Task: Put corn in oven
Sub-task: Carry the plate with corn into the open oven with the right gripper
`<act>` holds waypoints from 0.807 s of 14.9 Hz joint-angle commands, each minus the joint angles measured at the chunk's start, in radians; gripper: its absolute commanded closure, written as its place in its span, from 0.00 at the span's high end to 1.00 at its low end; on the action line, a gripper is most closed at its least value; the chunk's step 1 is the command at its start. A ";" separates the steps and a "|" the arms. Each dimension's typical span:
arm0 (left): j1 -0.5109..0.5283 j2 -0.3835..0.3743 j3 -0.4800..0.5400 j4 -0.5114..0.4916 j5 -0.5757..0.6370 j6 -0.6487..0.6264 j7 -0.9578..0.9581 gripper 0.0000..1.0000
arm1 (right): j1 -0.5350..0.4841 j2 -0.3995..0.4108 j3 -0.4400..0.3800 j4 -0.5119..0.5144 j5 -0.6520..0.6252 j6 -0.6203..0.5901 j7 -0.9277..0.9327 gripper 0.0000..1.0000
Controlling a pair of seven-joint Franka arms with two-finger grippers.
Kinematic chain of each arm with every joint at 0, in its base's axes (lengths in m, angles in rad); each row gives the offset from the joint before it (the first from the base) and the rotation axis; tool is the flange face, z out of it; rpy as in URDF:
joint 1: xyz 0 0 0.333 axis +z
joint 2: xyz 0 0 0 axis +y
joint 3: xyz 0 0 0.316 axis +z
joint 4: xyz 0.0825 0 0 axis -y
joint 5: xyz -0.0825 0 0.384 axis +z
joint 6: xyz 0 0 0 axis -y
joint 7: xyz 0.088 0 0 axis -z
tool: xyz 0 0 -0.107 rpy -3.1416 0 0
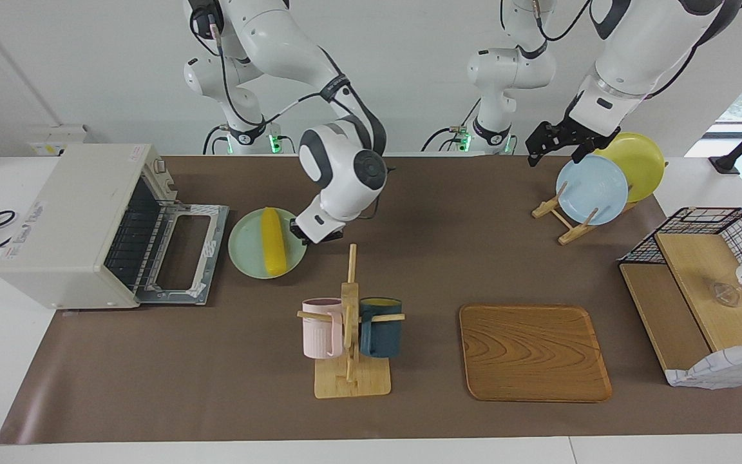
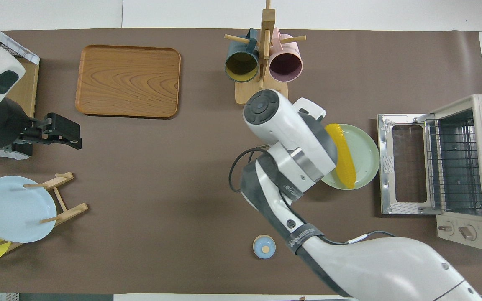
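Observation:
The yellow corn [image 1: 272, 240] [image 2: 342, 155] lies on a pale green plate [image 1: 245, 254] [image 2: 364, 154]. My right gripper [image 1: 303, 233] is shut on the plate's rim at the side toward the left arm's end; in the overhead view the wrist hides it. The plate sits just in front of the off-white oven [image 1: 68, 219] [image 2: 475, 167], close to the edge of its folded-down door [image 1: 181, 251], and the wire rack inside shows. My left gripper [image 1: 554, 153] [image 2: 73, 136] waits open and empty, up over the plate rack.
A wooden mug rack [image 1: 350, 322] with a pink and a dark blue mug stands beside the plate, farther from the robots. There is also a wooden tray [image 1: 534, 351], a blue plate [image 1: 591, 189] and yellow plate [image 1: 635, 161] on a rack, a small blue lid [image 2: 264, 246], and a wire shelf [image 1: 699, 290].

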 commanded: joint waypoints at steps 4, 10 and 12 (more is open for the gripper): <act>0.015 -0.022 -0.007 -0.021 -0.006 -0.007 -0.001 1.00 | -0.149 -0.253 0.012 -0.246 -0.038 0.015 -0.179 0.00; 0.016 -0.022 -0.007 -0.021 -0.006 -0.009 -0.001 1.00 | -0.260 -0.304 0.013 -0.398 -0.111 0.151 -0.248 0.00; 0.016 -0.022 -0.005 -0.021 -0.006 -0.009 -0.001 1.00 | -0.299 -0.304 0.013 -0.407 -0.111 0.181 -0.297 0.00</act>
